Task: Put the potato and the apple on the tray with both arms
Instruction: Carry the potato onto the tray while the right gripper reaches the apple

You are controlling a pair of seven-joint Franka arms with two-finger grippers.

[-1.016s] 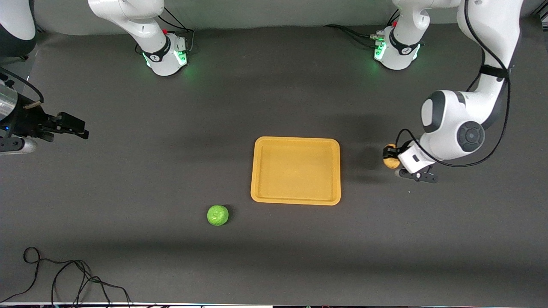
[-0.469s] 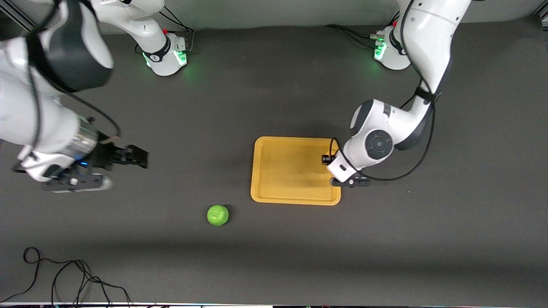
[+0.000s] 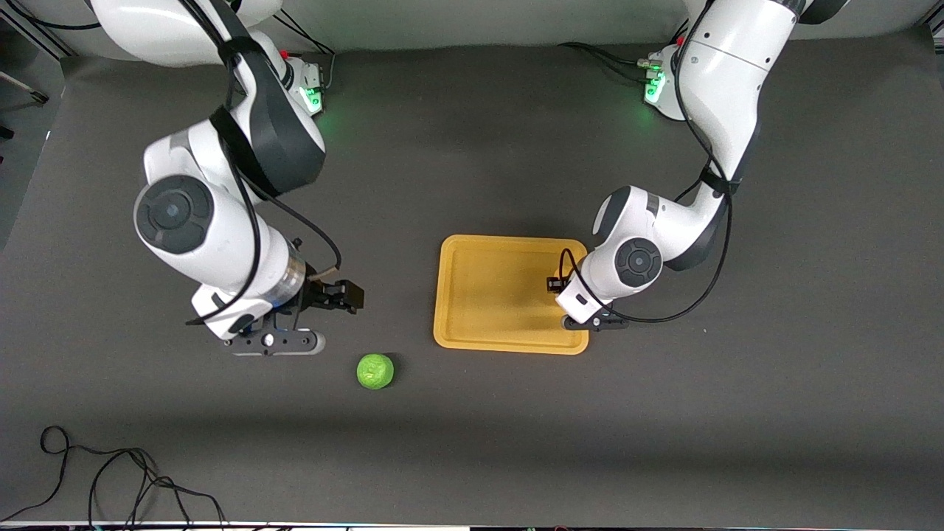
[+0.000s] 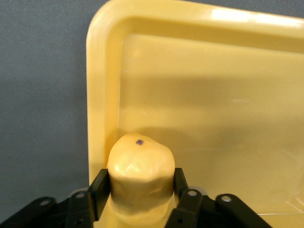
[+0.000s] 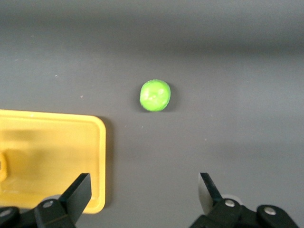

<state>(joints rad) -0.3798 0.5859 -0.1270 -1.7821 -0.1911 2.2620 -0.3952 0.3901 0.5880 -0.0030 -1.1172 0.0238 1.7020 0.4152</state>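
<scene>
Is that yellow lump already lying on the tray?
Not yet. The potato is clamped in the left gripper over the tray.

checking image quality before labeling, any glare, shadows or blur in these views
Front view: sharp; soft shadow beside the apple, green glow at the arm bases. Left wrist view: white glare on the tray rim, the potato close and soft in the left gripper. Right wrist view: slightly soft, the open right gripper's fingers blurred.
</scene>
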